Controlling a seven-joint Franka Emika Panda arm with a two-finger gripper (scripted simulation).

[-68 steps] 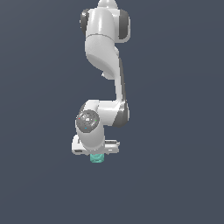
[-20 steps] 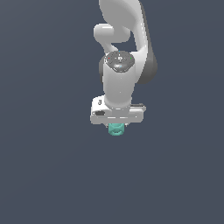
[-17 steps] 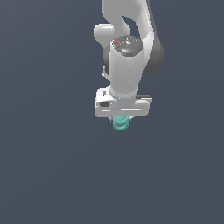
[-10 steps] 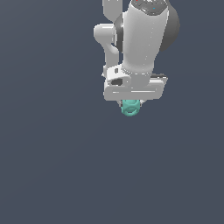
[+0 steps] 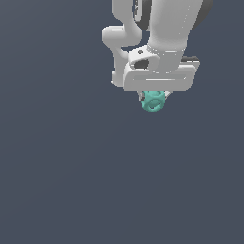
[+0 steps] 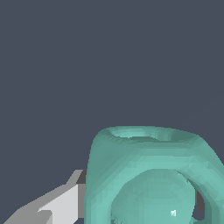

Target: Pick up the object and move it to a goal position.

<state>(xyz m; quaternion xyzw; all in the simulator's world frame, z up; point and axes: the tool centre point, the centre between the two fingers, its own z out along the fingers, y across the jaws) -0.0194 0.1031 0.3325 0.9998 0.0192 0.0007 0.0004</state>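
Note:
The object (image 5: 153, 101) is a small teal-green rounded chunk with a ring-like face. It hangs just under the white hand of the arm, high in the exterior view and toward that view's right. My gripper (image 5: 153, 97) is shut on it, and the fingers are mostly hidden behind the hand's wide white body. In the wrist view the object (image 6: 148, 175) fills much of the picture, showing its open ring and a rounded core inside. One grey-white finger (image 6: 61, 203) presses against its side; the other finger is hidden behind it.
Only a flat dark grey-blue background surrounds the arm (image 5: 167, 28) in both views. No table, container or goal marker shows.
The arm has carried the object upward and toward the exterior view's right, coming much closer to the camera. The grip on the object has held throughout.

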